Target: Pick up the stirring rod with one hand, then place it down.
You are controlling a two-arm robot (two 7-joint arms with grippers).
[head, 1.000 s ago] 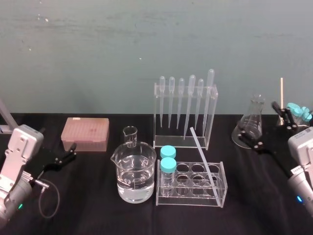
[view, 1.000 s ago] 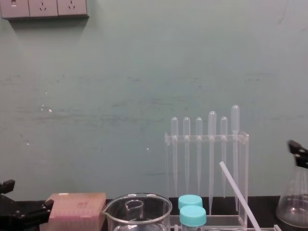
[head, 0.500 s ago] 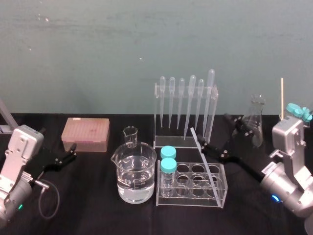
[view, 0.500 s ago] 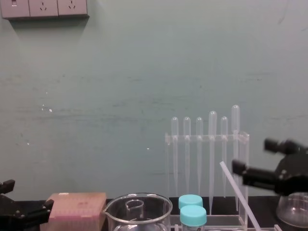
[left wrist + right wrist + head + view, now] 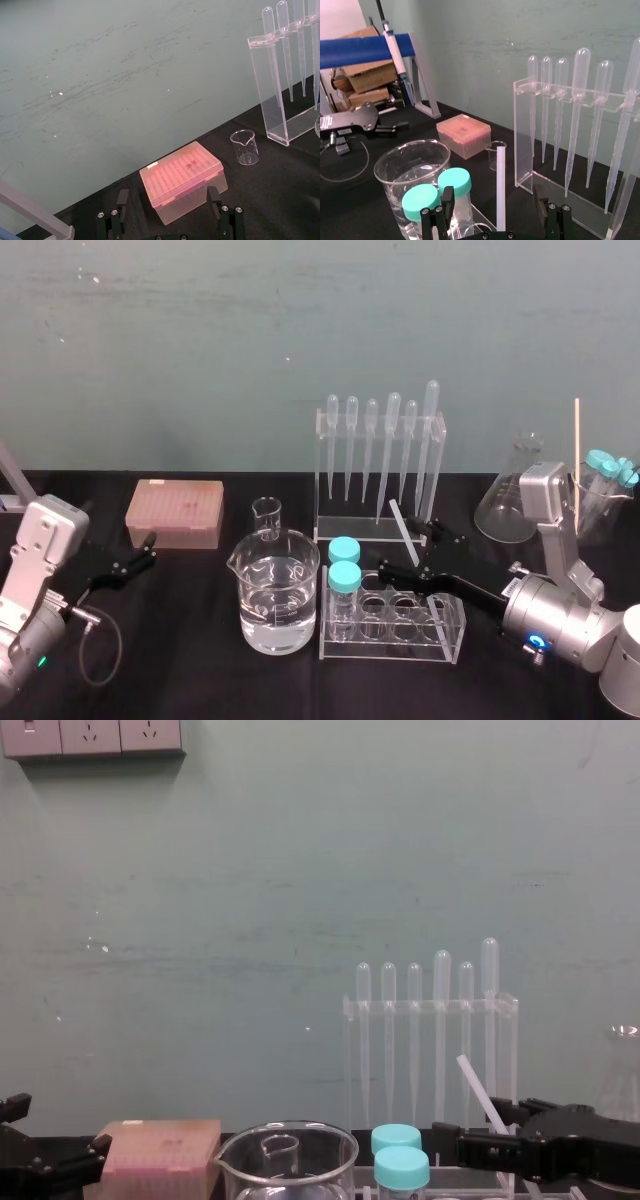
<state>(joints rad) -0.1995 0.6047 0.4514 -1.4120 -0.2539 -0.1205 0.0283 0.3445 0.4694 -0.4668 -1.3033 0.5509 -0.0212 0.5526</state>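
Head view, near edge of the table (image 5: 180, 670): the left gripper (image 5: 148, 550) sits parked toward the left edge, fingers spread on nothing. The right gripper (image 5: 405, 547) reaches in from the right edge above the clear tube rack (image 5: 390, 648), its fingers spread to either side of the stirring rod (image 5: 401, 520) and not yet touching it. The rod stands slanted in the rack, lower end down among the right-hand holes, upper end tilted back toward the pipette rack (image 5: 325, 475) just behind. Two blue-capped tubes (image 5: 343, 575) occupy the rack's left end, beside a beaker (image 5: 275, 615) of water. The step in hand looks to be the grasp. It calls for keeping the rod centred between the fingers and closing gently on the free length above the rack. The lift should then follow the rod's own slant, so the lower end clears its hole without dragging the light rack or knocking the pipettes behind.
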